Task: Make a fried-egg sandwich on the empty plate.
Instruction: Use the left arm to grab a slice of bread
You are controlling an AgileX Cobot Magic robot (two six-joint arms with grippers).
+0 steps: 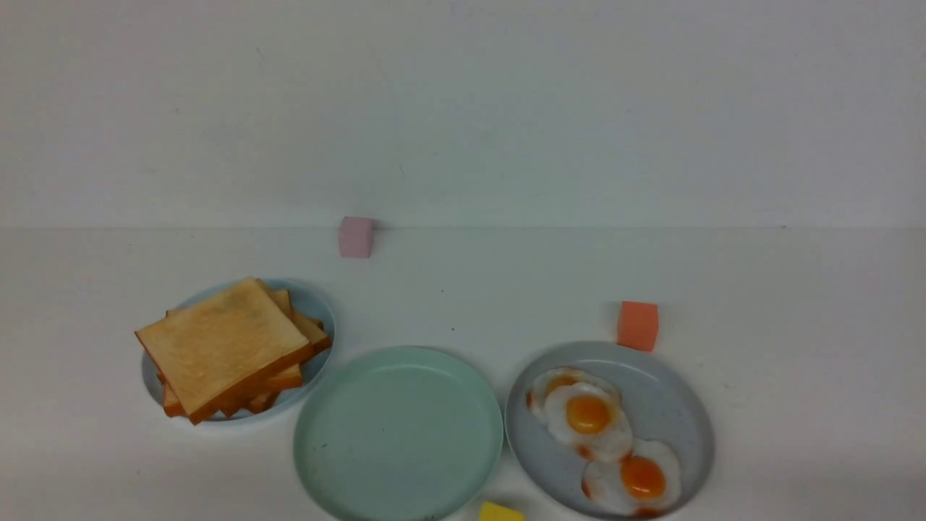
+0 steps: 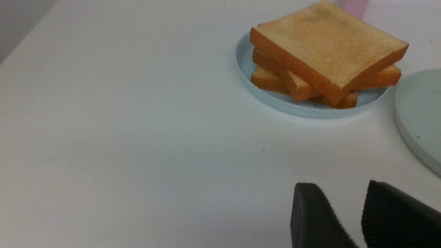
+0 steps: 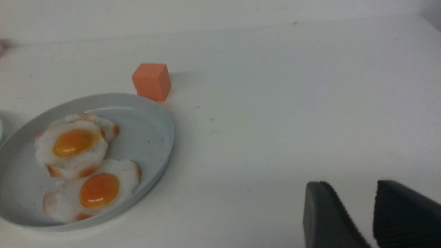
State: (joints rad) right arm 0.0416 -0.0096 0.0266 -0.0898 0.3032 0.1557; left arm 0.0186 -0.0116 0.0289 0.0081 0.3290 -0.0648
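Observation:
The empty mint-green plate (image 1: 398, 434) sits at front centre; its edge also shows in the left wrist view (image 2: 420, 113). No fried-egg sandwich is in view. A loose toast pile (image 1: 224, 347) lies on a pale blue plate (image 1: 318, 304) to the left. Three fried eggs (image 1: 587, 414) (image 1: 640, 477) lie on a grey-blue plate (image 1: 673, 405) to the right. My left gripper (image 2: 339, 193) is open and empty, over bare table short of the toast (image 2: 327, 48). My right gripper (image 3: 351, 191) is open and empty, off to the side of the eggs (image 3: 74, 143). Neither gripper shows in the front view.
A pink cube (image 1: 356, 236) stands at the back by the wall. An orange cube (image 1: 637, 325) touches the far rim of the egg plate. A yellow cube (image 1: 499, 512) pokes in at the front edge between the mint and grey-blue plates.

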